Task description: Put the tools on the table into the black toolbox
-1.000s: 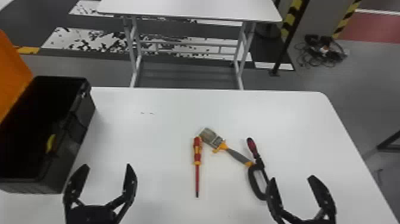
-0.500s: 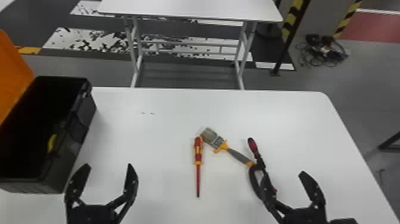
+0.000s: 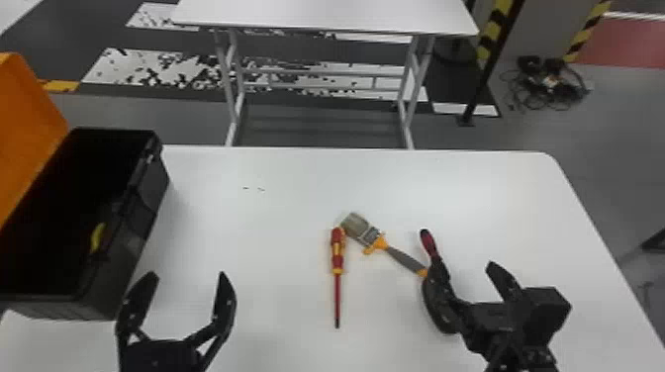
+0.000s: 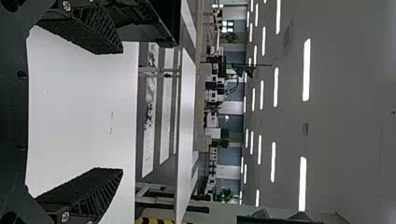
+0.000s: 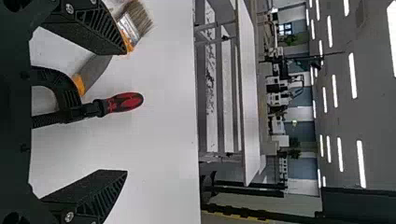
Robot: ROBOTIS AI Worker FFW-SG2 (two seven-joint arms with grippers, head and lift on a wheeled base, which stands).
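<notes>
Work laid out on a smooth white rectangular surface [image 3: 277, 208]

I have the surface across my head view, with the deep rectangular black toolbox [image 3: 133, 267] at its left side. The toolbox's flat orange lid [image 3: 24, 123] stands open, and a small yellow item [image 3: 97, 237] shows inside. My black two-fingered left pincer [image 3: 188, 276] is just beside the box, fingers spread apart. My matching right pincer [image 3: 462, 267] is also spread, one finger over the black-framed tool with a red-and-black handle [image 3: 428, 242]; I can't tell whether they touch. That tool lies on the surface. The flat paintbrush with a grey-and-orange handle [image 3: 405, 259] lies slanted, its handle end at the black frame, its bristles near the grip of the slim red-and-yellow screwdriver [image 3: 338, 297], which lies on the surface between my two pincers.
</notes>
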